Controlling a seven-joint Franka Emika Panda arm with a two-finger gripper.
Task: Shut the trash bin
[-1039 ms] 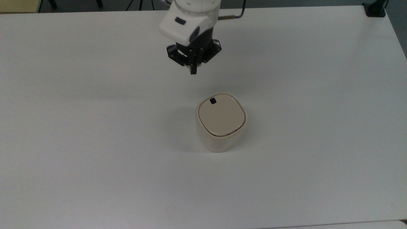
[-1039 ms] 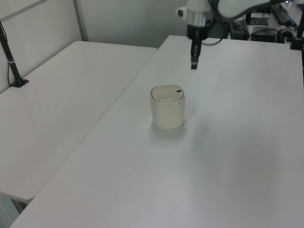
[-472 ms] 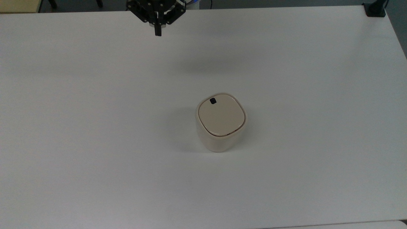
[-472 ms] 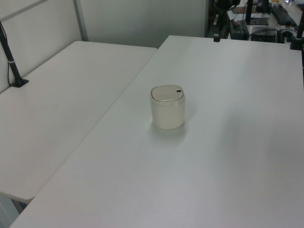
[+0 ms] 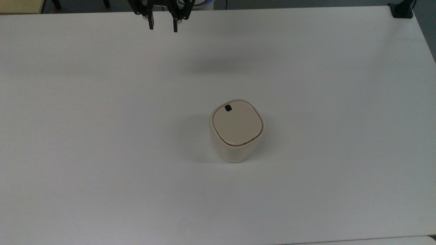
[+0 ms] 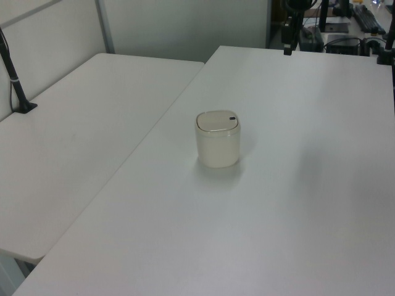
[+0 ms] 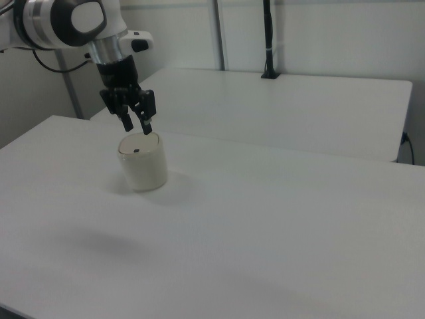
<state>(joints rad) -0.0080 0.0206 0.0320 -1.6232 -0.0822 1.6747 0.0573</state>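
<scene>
The trash bin [image 5: 236, 131] is a small cream-beige tub standing upright near the middle of the white table [image 5: 102, 143]. Its flat lid [image 5: 237, 122] lies level in the rim, with a black square mark [image 5: 228, 108] near the lid's far edge. The bin also appears in the left view [image 6: 218, 140] and the right view [image 7: 142, 163]. My gripper [image 5: 163, 26] hangs high over the table's far edge, up and to the top view's left of the bin, well apart from it. Its fingers are spread open with nothing between them, as the right view [image 7: 136, 124] confirms.
A black clamp [image 5: 402, 10] sits on the table's far right corner in the top view. A second white table [image 6: 80, 123] adjoins on the left view's left, with a black post [image 6: 15, 80] clamped to it. Bare tabletop surrounds the bin.
My gripper has pulled away from just beyond the bin to the table's far edge, toward the top view's upper left. Its fingers have gone from shut to open. The bin has not moved.
</scene>
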